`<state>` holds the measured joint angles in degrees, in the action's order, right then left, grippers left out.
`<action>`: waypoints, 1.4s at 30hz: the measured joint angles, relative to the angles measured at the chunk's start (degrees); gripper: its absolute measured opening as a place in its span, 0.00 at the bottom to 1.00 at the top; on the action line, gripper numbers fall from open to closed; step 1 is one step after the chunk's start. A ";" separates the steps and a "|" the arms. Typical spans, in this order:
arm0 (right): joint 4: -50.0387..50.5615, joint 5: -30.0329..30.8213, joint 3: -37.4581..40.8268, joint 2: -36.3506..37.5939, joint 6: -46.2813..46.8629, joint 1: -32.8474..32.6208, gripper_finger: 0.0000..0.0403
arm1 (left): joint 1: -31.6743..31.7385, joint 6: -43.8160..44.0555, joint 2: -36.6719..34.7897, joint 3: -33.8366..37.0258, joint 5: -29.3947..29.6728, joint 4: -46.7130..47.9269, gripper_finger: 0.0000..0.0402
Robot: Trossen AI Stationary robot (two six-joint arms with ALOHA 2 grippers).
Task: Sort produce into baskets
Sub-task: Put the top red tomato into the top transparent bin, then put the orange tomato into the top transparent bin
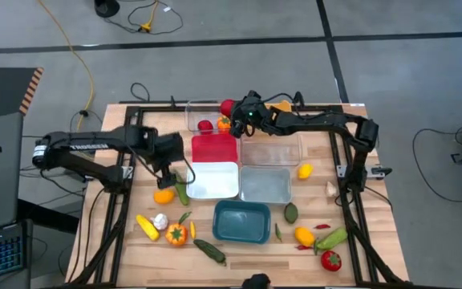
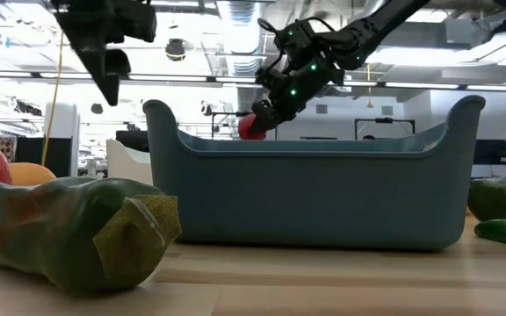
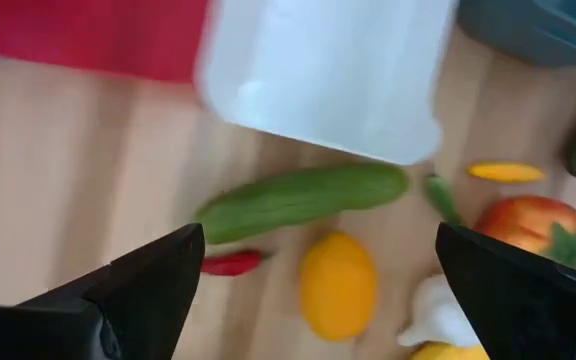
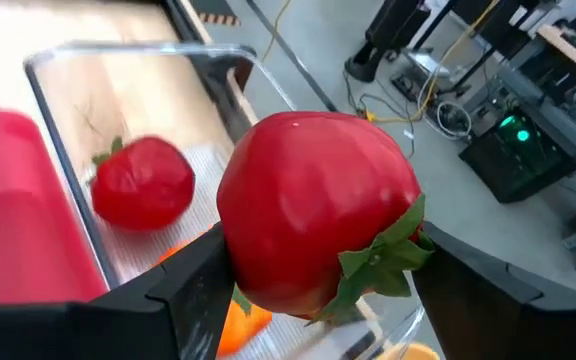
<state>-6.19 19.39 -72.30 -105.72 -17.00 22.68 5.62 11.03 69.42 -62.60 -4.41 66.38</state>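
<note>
Over the clear basket (image 1: 203,116) at the table's far edge, the right gripper (image 1: 233,110) pinches a red tomato (image 4: 313,212) between its fingers. 1 smaller tomato (image 4: 144,183) already sits in that basket. Beside the white basket (image 1: 213,180), the left gripper (image 3: 313,275) hangs spread above a cucumber (image 3: 303,200).

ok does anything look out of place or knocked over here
Nothing is spilled or tipped. Much produce lies loose on the table, unsorted. The right gripper holds a red tomato above the clear basket.
</note>
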 joint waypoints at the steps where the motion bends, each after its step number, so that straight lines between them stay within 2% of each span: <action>1: -0.09 0.02 0.05 -0.34 -0.03 0.00 0.76 | -1.29 0.88 0.01 0.70 -0.64 -0.90 0.96; 5: 0.28 0.02 0.03 -0.62 -0.08 0.09 0.80 | -6.77 5.33 -0.01 2.53 -2.31 -4.56 0.96; 13: 0.08 0.03 0.03 -0.62 -0.04 0.35 0.95 | -18.96 16.38 -0.01 3.65 -2.00 -11.66 0.96; 21: 0.33 0.07 0.03 -0.62 -0.04 0.35 0.99 | -32.65 26.27 1.98 3.65 6.22 -16.81 0.96; 25: 0.43 0.09 0.03 -0.62 -0.02 0.35 0.99 | -37.52 29.15 5.97 3.65 7.44 -17.79 0.96; 31: 0.56 0.16 0.03 -0.62 -0.01 0.35 0.99 | -41.83 30.24 13.64 3.62 8.25 -18.30 0.96; 42: 0.62 0.20 0.03 -0.62 0.01 0.24 0.99 | -42.52 30.01 21.46 3.38 6.15 -18.92 0.96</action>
<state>-5.57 19.59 -72.27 -106.34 -16.99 22.92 -36.91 41.04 90.88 -59.22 1.74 47.46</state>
